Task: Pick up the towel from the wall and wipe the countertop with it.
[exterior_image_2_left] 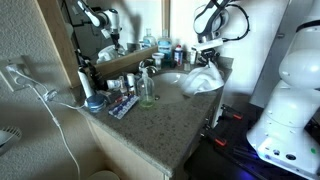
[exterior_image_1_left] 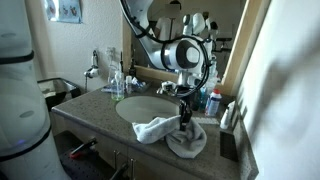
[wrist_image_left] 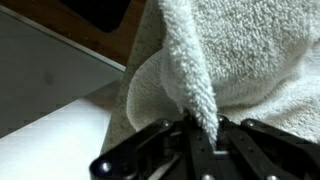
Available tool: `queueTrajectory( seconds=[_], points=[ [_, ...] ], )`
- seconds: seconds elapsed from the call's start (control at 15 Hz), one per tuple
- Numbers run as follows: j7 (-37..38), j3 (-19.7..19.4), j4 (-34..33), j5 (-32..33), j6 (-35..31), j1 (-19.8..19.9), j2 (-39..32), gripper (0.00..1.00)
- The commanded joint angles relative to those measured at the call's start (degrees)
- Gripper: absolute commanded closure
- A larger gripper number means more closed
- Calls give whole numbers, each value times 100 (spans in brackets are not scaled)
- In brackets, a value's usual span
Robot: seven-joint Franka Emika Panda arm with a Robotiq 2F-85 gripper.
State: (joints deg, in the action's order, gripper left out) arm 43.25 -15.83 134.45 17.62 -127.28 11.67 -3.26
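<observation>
Entry: my pincer [exterior_image_1_left: 184, 112] hangs point-down over the front rim of the sink basin [exterior_image_1_left: 132, 106], on the side away from the mirror [exterior_image_1_left: 195, 30]. Pincer state: in the wrist view the dark fingers [wrist_image_left: 160, 140] are drawn together on a raised fold of the towel [wrist_image_left: 240, 50], the pile pinched between them, so I log it as clamped on the cloth. Towel position: in an exterior view the towel [exterior_image_1_left: 165, 130] lies bunched and creased across the basin's front edge, partly on the countertop [exterior_image_1_left: 85, 112], with one grey lobe lying short of the counter's front lip. One ridge of it rises to my fingertips. From the opposite end of the counter the towel [exterior_image_2_left: 200, 80] shows as a pale heap directly under the pincer [exterior_image_2_left: 207, 58], at the far end of the speckled slab. Beside the cloth the wrist view shows a pale flat surface and a dark band above it; too close and blurred to identify. Also on the counter: a cluster of bottles [exterior_image_1_left: 118, 82] behind the basin and a green bottle [exterior_image_2_left: 147, 90] upright near mid-counter; a white cable [exterior_image_2_left: 45, 97] trails down the wall beside the counter
</observation>
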Motion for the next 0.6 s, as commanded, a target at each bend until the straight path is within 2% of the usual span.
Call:
queueTrajectory(
  seconds=[0.0, 0.33, 0.53],
  points=[
    [95, 28, 170, 52, -24, 39, 243, 63],
    [74, 47, 137, 3, 133, 41, 416, 24],
    [-27, 124, 105, -102, 409, 20, 778, 3]
  ],
)
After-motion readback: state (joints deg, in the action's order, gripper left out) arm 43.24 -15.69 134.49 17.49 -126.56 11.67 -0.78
